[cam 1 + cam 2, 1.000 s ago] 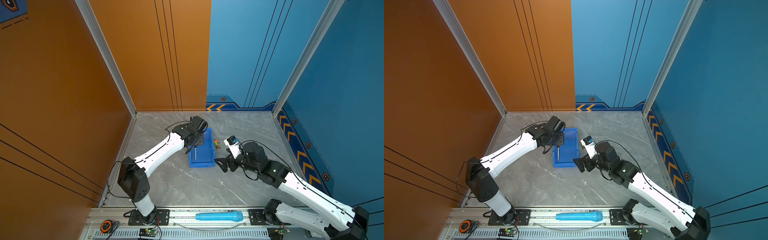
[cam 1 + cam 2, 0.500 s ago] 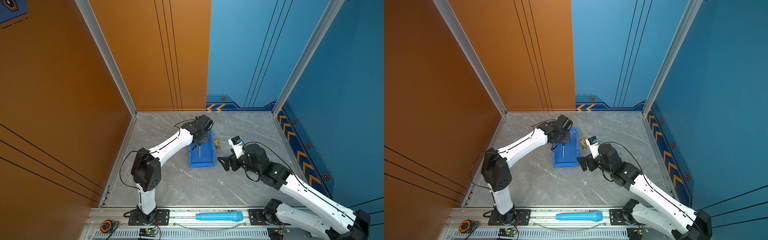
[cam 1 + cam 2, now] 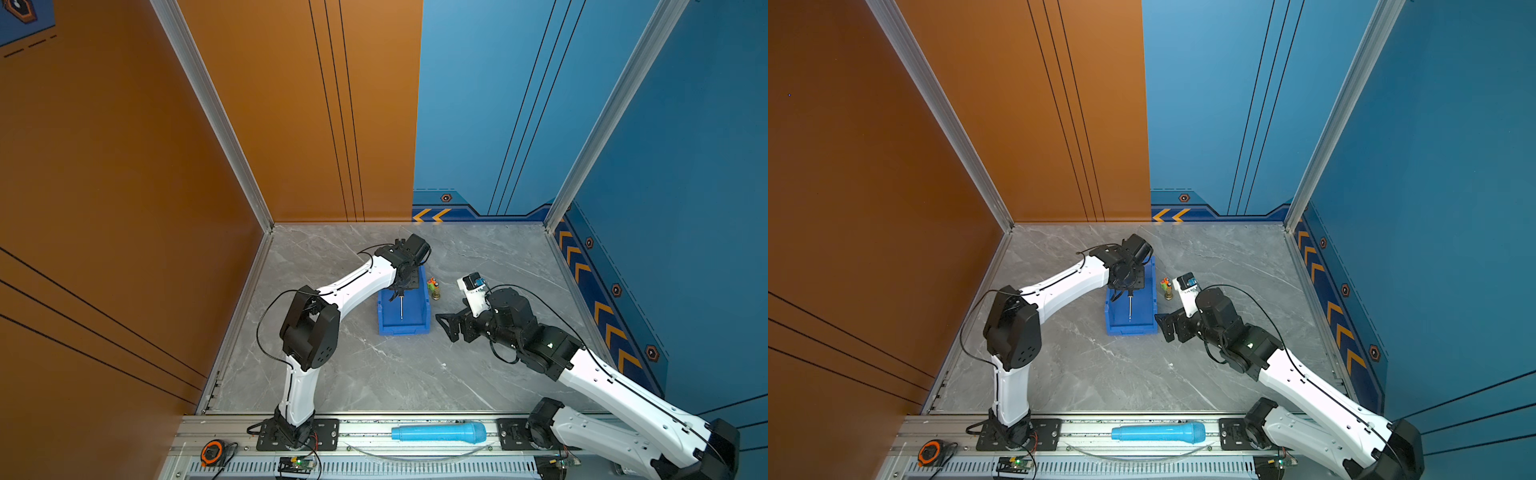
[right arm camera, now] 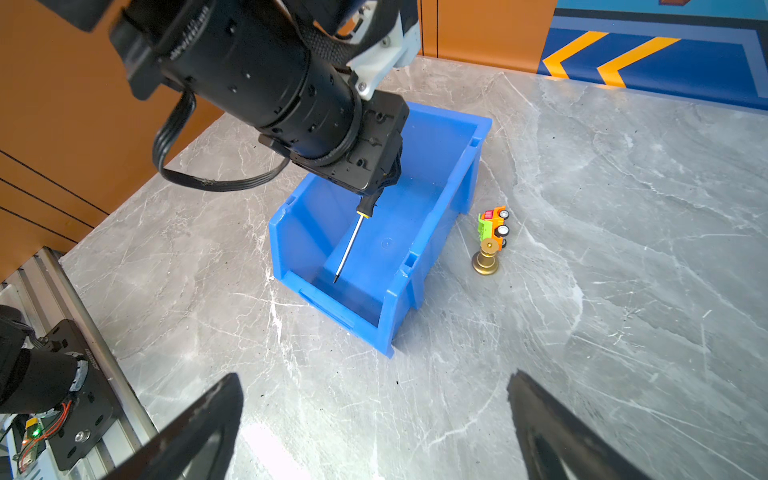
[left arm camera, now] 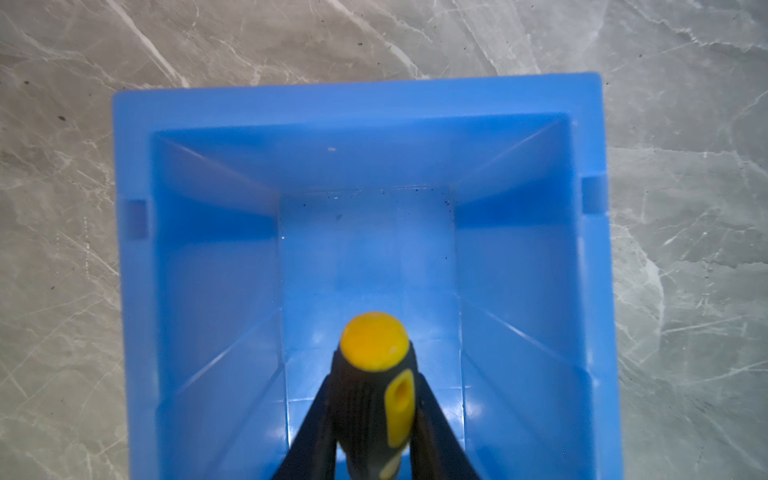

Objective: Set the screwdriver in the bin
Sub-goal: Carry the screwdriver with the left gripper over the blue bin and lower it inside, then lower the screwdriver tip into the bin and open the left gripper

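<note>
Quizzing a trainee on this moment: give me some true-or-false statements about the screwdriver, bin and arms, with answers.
1. The left gripper's jaws are shut on the screwdriver's handle. True.
2. The screwdriver lies flat on the bin's floor. False: it hangs tilted in the jaws, shaft pointing into the bin.
3. The right gripper holds the toy truck. False: its jaws are open and empty; the truck stands beside the bin.
4. A brass-coloured piece stands next to the toy truck. True.

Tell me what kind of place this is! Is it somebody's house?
Probably a robot practice booth, not a house. A white left arm and right arm are bolted to a metal rail, and an orange wall and blue wall box in one marble-look table.
</note>
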### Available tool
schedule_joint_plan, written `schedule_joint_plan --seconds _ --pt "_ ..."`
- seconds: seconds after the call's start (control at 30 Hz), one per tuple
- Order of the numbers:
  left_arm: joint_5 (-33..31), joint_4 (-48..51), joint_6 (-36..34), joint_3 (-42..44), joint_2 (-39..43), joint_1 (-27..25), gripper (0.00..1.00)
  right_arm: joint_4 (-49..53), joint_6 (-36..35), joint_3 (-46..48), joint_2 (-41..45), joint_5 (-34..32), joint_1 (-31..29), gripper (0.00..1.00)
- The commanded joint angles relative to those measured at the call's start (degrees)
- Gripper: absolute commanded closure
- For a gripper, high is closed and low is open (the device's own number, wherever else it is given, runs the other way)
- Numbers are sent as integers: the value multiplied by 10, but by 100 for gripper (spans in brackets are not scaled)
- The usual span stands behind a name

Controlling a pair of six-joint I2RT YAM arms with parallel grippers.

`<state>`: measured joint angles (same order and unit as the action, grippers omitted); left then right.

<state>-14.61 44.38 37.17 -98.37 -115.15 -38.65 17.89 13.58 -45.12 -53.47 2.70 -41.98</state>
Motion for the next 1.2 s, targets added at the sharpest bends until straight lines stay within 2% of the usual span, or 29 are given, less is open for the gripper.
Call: schedule_joint_plan --seconds 0.0,1.17 --pt "-16 3 8 -19 -18 4 97 -17 9 6 -4 -16 2 0" --pt "-7 3 21 -65 -126 16 95 -29 8 34 10 -36 3 0"
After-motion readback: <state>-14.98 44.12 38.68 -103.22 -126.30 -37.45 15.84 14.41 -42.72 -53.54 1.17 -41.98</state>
